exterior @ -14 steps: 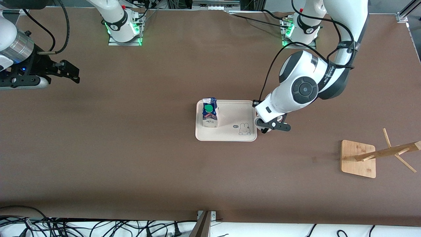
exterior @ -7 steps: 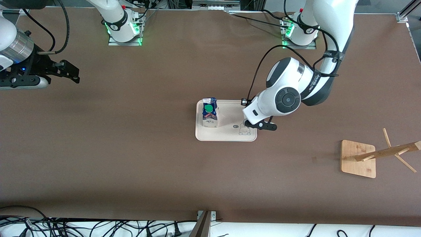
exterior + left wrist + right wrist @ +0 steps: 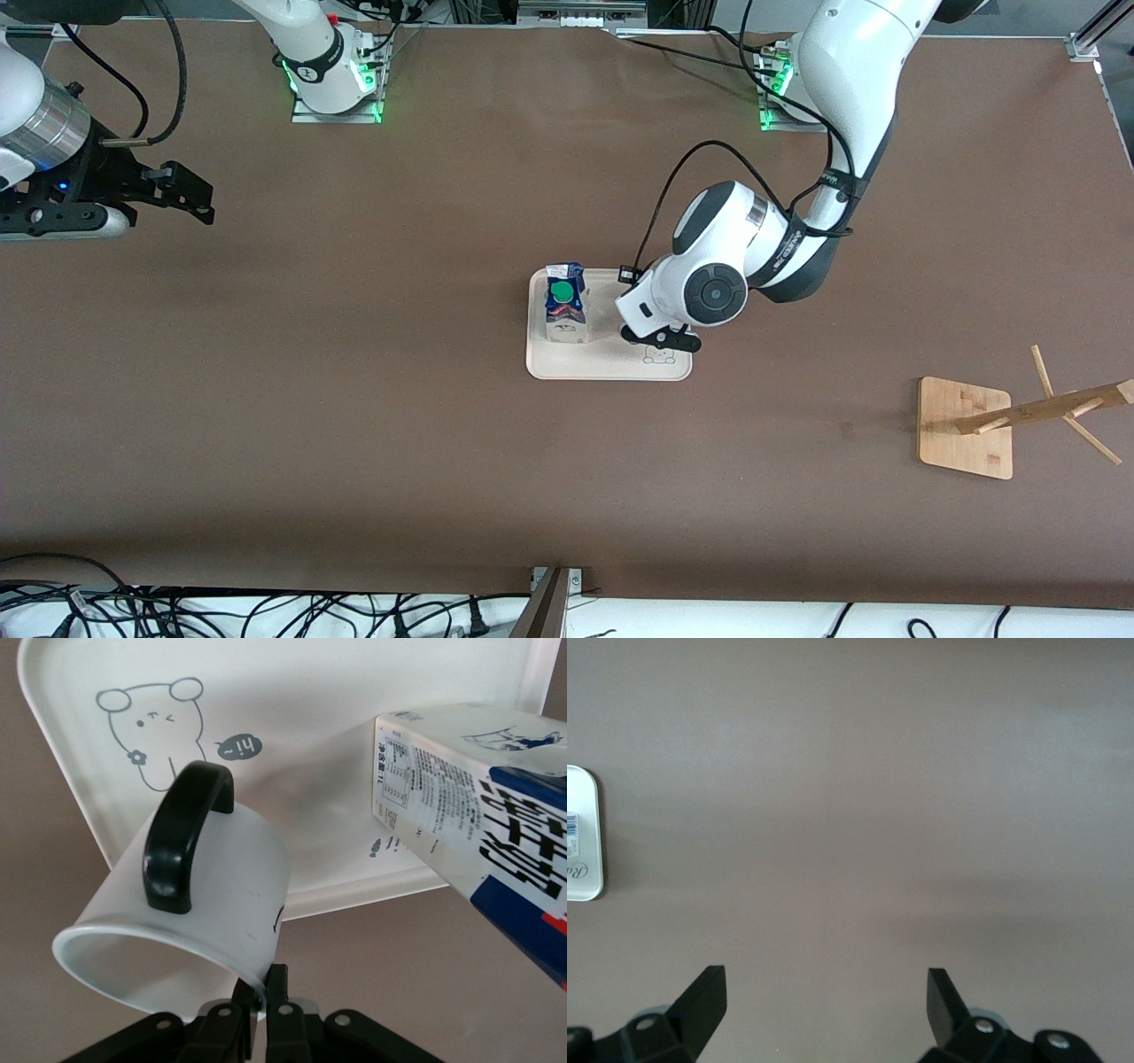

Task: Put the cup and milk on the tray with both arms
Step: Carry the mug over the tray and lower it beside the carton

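While clamped shut on the rim of the cup [image 3: 190, 904], left end effector [image 3: 261, 1005] hangs over the rabbit-drawing end of the tray [image 3: 609, 361], toward the left arm's end of the tabletop [image 3: 354, 425]. Cup tilted, mouth toward the wrist camera, black handle uppermost in the left wrist view, rim pinched between the closed fingers [image 3: 276, 992]; whether its base touches the tray cannot be told. In the front view, hidden under the arm's wrist.

Milk [image 3: 565, 303] upright on the tray, at the end toward the right arm, just beside the tray's edge there and near the edge farther from the front camera. Bare tray surface between milk and cup, with the rabbit drawing [image 3: 152, 731] close by the cup.

Right end effector [image 3: 824, 992] waiting with fingers spread wide, gripping nothing, over bare tabletop well apart from the tray, at the right arm's end. Only a corner of the tray visible from its wrist camera.

Wooden rack [image 3: 1001, 425] well apart from the tray, nearer the front camera, at the left arm's end. Wide bare brown tabletop around the tray on every side.
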